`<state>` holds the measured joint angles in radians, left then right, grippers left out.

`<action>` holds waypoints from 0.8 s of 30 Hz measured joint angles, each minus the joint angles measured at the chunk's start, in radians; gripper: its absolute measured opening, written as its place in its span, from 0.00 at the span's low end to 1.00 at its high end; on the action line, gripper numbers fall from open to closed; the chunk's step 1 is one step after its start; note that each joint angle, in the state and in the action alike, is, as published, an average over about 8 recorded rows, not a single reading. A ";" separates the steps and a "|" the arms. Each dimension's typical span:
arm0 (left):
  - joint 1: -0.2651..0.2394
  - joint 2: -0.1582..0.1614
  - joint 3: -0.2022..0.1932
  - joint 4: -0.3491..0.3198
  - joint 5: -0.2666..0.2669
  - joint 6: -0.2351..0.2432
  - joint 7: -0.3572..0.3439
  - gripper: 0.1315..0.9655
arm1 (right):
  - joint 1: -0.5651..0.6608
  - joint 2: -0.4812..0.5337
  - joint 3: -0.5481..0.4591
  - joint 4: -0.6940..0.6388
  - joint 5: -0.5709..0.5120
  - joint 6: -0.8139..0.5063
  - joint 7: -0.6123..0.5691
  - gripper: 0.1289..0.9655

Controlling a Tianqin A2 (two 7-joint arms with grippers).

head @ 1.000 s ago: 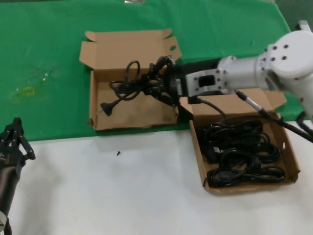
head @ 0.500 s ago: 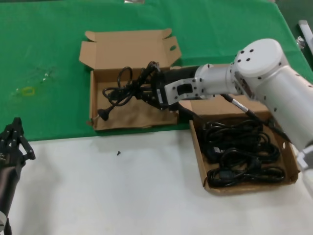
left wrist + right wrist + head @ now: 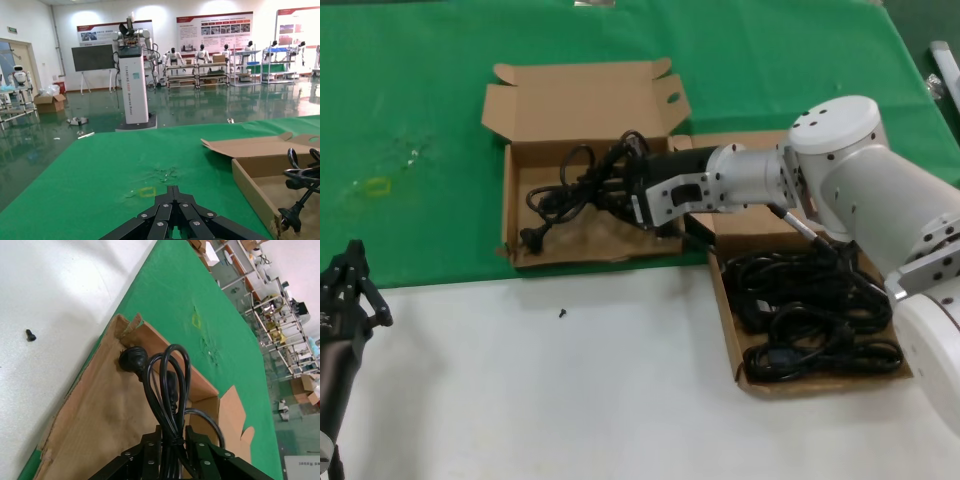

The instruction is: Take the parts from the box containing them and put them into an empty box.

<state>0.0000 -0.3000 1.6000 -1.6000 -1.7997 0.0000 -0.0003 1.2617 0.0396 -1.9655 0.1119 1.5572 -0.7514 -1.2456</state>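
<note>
Lowered further, right hand (image 3: 620,180) grips coiled cord (image 3: 570,185).

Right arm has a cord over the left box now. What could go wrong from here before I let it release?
1. The right gripper is shut on a power cord whose loops trail loosely; the cable may catch on the fingers at release.
2. Its plug hangs by the ragged front wall of the empty box, so it might end up draped over the edge.
3. The source box sits close beside the forearm; withdrawing might nudge it.
</note>
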 joint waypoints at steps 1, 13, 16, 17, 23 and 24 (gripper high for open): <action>0.000 0.000 0.000 0.000 0.000 0.000 0.000 0.01 | 0.003 -0.003 0.005 -0.010 0.002 0.002 -0.013 0.11; 0.000 0.000 0.000 0.000 0.000 0.000 0.000 0.01 | 0.013 -0.013 0.038 -0.065 0.005 0.008 -0.068 0.26; 0.000 0.000 0.000 0.000 0.000 0.000 0.000 0.01 | 0.011 -0.008 0.045 -0.061 0.006 -0.001 -0.062 0.32; 0.000 0.000 0.000 0.000 0.000 0.000 0.000 0.01 | 0.010 -0.005 0.046 -0.056 0.006 -0.006 -0.057 0.35; 0.000 0.000 0.000 0.000 0.000 0.000 0.000 0.01 | -0.032 0.029 0.036 0.053 -0.007 -0.041 0.021 0.40; 0.000 0.000 0.000 0.000 0.000 0.000 0.000 0.01 | -0.045 0.038 0.031 0.085 -0.012 -0.047 0.043 0.43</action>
<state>0.0000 -0.3000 1.6000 -1.6000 -1.7997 0.0000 -0.0003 1.2170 0.0772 -1.9347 0.1970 1.5457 -0.7980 -1.2023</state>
